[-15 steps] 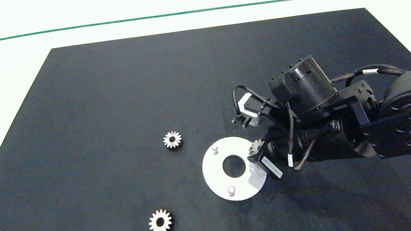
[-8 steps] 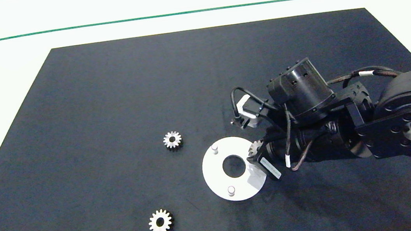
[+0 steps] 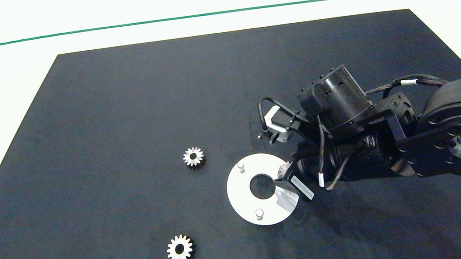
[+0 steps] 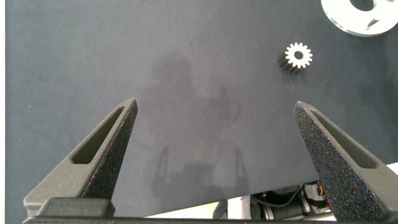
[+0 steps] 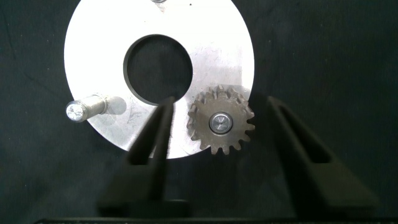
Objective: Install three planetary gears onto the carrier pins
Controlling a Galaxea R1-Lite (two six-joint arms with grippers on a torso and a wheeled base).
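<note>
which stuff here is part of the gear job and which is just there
Job: white disc with carrier pins; gear on a pin; two loose gears; right end effector, open around the seated gear.
Just there: black mat; left end effector, open, idle.

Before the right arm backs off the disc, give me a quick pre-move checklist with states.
1. First gear seated on its pin: ok, the pin tip shows through its centre hole in the right wrist view.
2. Right hand released: ok, its fingers stand apart on either side of the gear, not touching it.
3. Gear fully down on the white disc: cannot tell.
4. Other two pins free: ok, both bare.
5. Remaining gears reachable: ok, one and another lie flat on the black mat.
6. Left hand ready: ok, open above the mat.
</note>
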